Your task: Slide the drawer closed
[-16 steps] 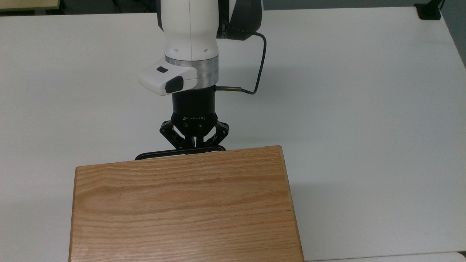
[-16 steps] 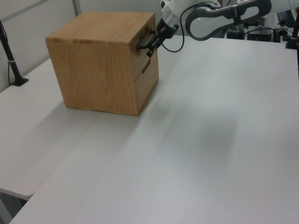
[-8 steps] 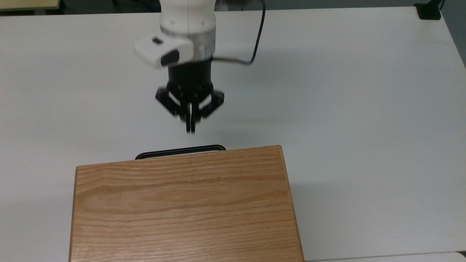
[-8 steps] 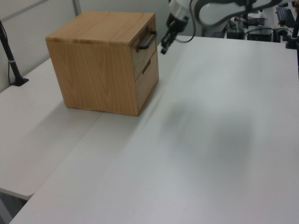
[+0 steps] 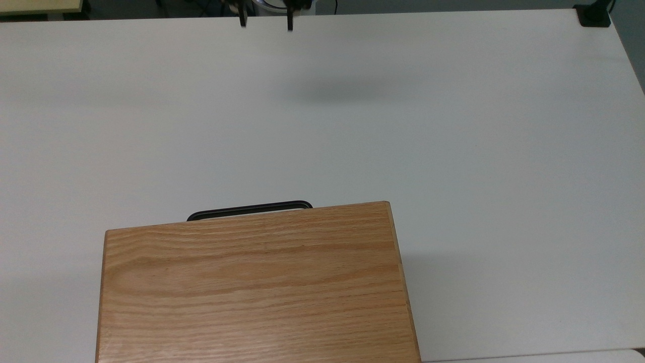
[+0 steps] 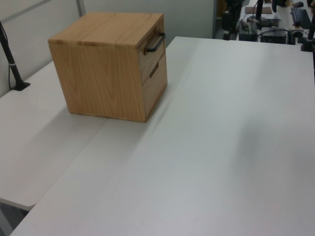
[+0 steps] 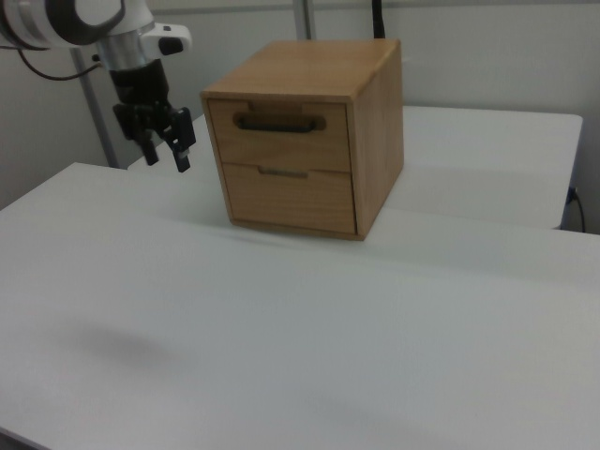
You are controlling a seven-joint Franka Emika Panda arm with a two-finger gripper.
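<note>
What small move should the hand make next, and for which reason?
Probably none beyond holding where it is. In the right view the drawer looks flush with the cabinet, so the slide seems done. The hand hangs open to the right view's left, apart from the handle.

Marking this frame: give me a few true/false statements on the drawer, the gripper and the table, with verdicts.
1. The drawer sits flush in the cabinet. True.
2. The gripper grips the black handle. False: it hangs apart from the handle, toward the right view's left.
3. The gripper's fingers are open. True.
4. The cabinet lies on its side. False: it stands upright on the table.
5. The cabinet front shows two drawers. True.
</note>
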